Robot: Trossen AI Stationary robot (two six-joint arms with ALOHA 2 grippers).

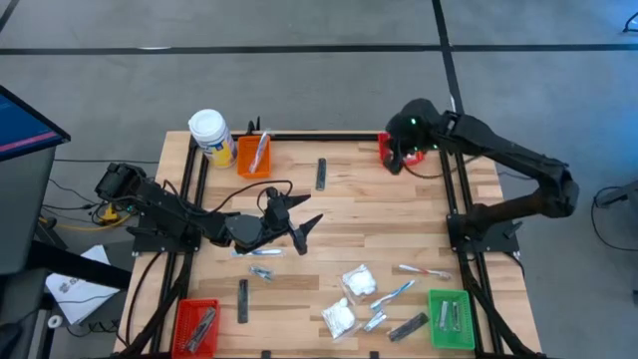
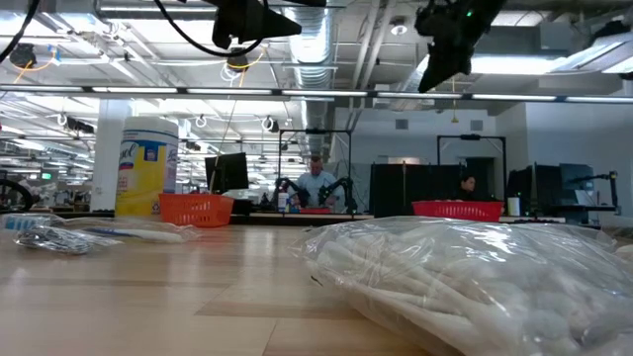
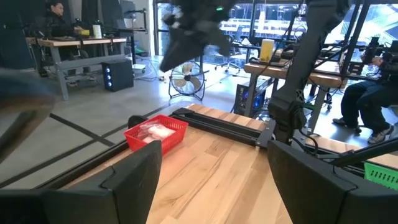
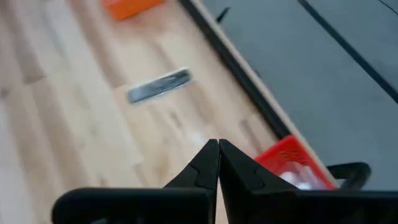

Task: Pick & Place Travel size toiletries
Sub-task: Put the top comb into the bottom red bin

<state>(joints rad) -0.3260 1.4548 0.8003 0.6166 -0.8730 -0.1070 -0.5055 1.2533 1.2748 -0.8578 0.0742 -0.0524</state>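
Fingertips of the right gripper (image 4: pixel 219 148) are pressed together on nothing, hovering just beside the red bin (image 4: pixel 289 163) at the table's far edge, where a white packet already lies. Its next pick likely needs a return toward the loose toiletries (image 1: pixel 359 281), well away. The left gripper (image 1: pixel 296 221) waits spread wide, empty, mid-table. Farther off, the yellow jar's (image 2: pixel 145 166) label is unreadable.

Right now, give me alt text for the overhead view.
Wooden table scattered with small toiletries; the left tool hangs open mid-table, the right tool shut and empty over the far red bin. Orange, red and green bins sit at other corners.
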